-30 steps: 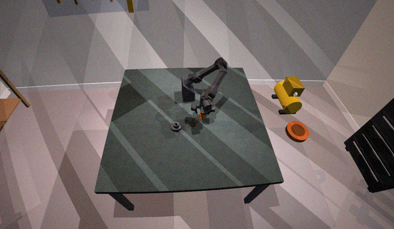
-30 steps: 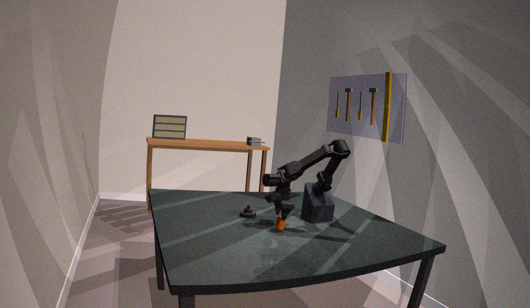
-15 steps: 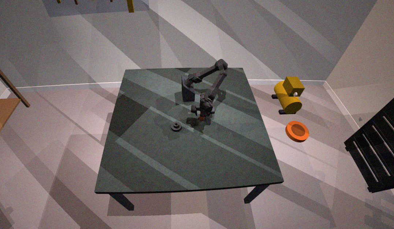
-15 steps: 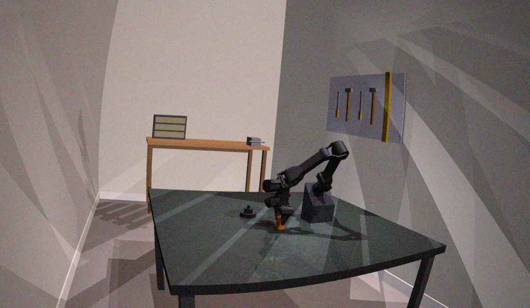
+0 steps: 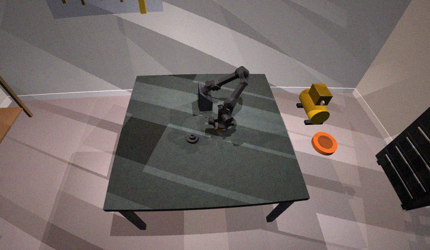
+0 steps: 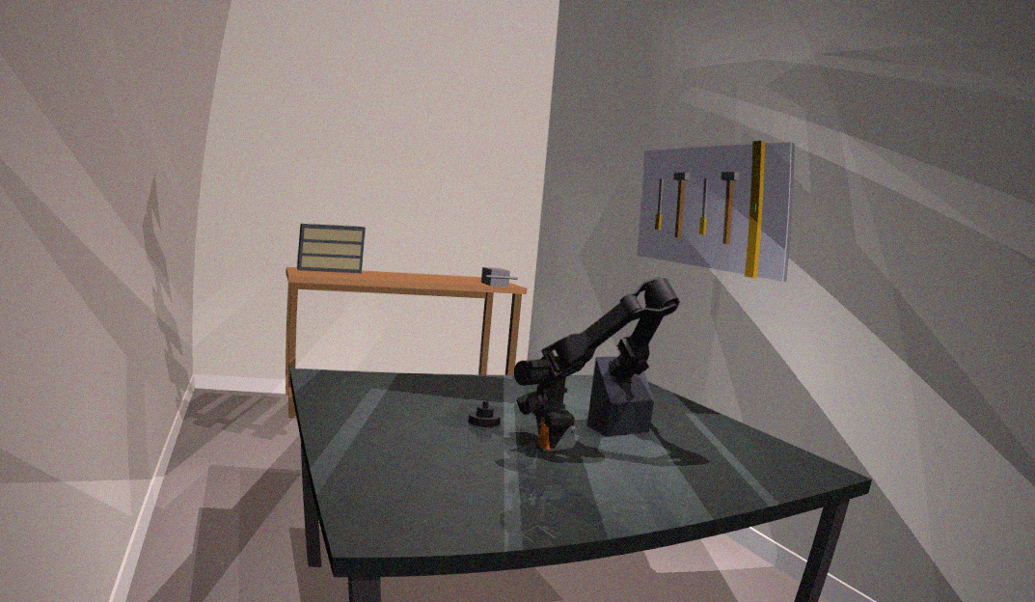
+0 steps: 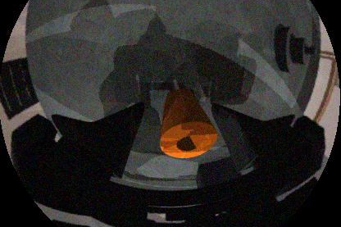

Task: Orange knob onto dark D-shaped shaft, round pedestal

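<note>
The orange knob (image 5: pixel 220 129) (image 6: pixel 544 436) (image 7: pixel 184 115) stands upright on the dark table; a dark hole shows in its top in the wrist view. My gripper (image 5: pixel 221 126) (image 6: pixel 554 439) (image 7: pixel 179 106) is open and low over the table, with its fingers on either side of the knob. The wrist view shows gaps between the knob and both fingers. The round dark pedestal (image 5: pixel 192 142) (image 6: pixel 484 421) (image 7: pixel 282 49) stands apart from them, to the left in the top and exterior views and at the right in the wrist view. Its thin shaft (image 5: pixel 192 135) (image 6: pixel 485 404) (image 7: pixel 310 50) is bare. The shaft's flat side cannot be seen.
The arm's dark base block (image 5: pixel 205 100) (image 6: pixel 620 407) stands on the table (image 5: pixel 210 183) (image 6: pixel 431 515) behind the gripper in the top view. A wooden bench (image 6: pixel 401 282) is against the far wall, away from the table. Broad shadows and light bands cross the tabletop.
</note>
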`<state>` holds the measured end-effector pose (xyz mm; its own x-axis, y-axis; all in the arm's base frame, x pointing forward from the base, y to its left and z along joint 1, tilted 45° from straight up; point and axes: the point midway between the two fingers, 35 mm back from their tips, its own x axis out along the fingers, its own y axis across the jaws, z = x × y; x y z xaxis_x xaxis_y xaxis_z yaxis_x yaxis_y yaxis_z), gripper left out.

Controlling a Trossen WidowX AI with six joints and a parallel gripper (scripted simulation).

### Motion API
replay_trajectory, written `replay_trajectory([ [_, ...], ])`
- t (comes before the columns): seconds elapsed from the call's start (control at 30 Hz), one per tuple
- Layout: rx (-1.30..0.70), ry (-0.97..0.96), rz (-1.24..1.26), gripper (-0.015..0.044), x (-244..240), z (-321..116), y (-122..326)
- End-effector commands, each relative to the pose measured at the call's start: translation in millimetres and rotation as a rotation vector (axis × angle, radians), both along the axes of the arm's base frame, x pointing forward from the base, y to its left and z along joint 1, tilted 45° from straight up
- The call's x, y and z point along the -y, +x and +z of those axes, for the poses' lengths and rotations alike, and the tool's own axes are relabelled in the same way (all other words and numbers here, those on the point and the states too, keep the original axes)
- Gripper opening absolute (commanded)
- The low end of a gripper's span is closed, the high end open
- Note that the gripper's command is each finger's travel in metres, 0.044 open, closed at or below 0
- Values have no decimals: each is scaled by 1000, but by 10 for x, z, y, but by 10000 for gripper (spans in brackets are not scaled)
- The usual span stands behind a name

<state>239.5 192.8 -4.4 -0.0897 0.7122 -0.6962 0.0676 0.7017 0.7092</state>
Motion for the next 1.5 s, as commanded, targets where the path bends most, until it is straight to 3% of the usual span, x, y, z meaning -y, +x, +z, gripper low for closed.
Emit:
replay_trajectory([
  [0.0, -6, -8, -3, 335, 2, -28, -20],
  [0.2, -6, -8, -3, 177, 2, -28, -20],
  [0.4, -6, -8, -3, 138, 2, -28, -20],
  [0.57, -4, -15, -4, 6, 103, 51, 33],
  [1.27, -5, -16, -3, 0, 971, 920, 123],
  [1.47, -4, -15, -3, 0, 1000, 947, 123],
])
